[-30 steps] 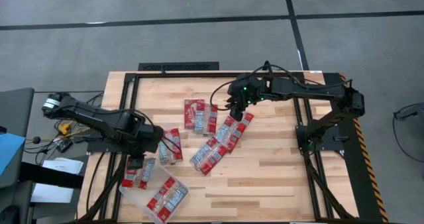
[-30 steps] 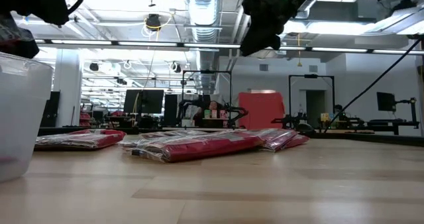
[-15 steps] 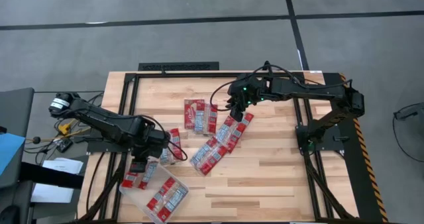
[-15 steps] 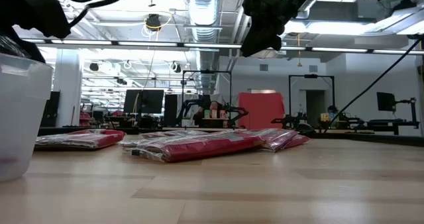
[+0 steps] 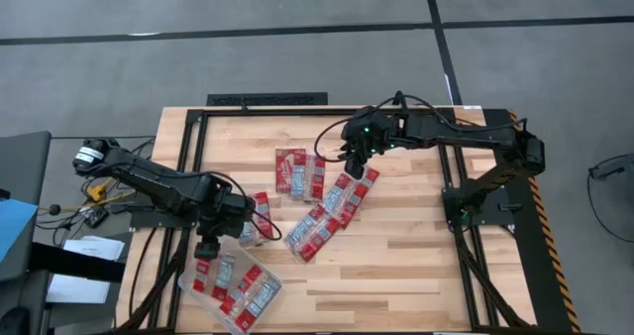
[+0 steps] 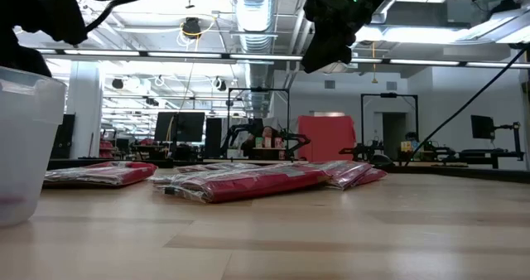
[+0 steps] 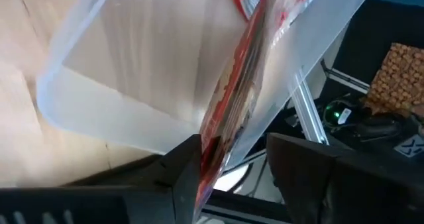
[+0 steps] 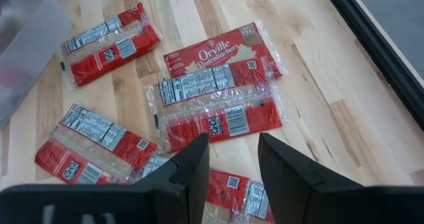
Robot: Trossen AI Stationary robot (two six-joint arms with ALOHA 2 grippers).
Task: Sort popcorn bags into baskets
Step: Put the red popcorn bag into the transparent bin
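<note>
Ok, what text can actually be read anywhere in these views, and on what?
"Orville Redenbacher's": on the face-up red plastic popcorn packet, right wrist view.
Small print and barcodes on the neighbouring red-and-white packets: too small to read.
Packet between the left gripper's fingers: print blurred.
High and low views: nothing legible.

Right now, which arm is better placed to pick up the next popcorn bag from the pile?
Right. Its open tool hovers directly over the loose bags; the left tool is busy over the tray.
</note>
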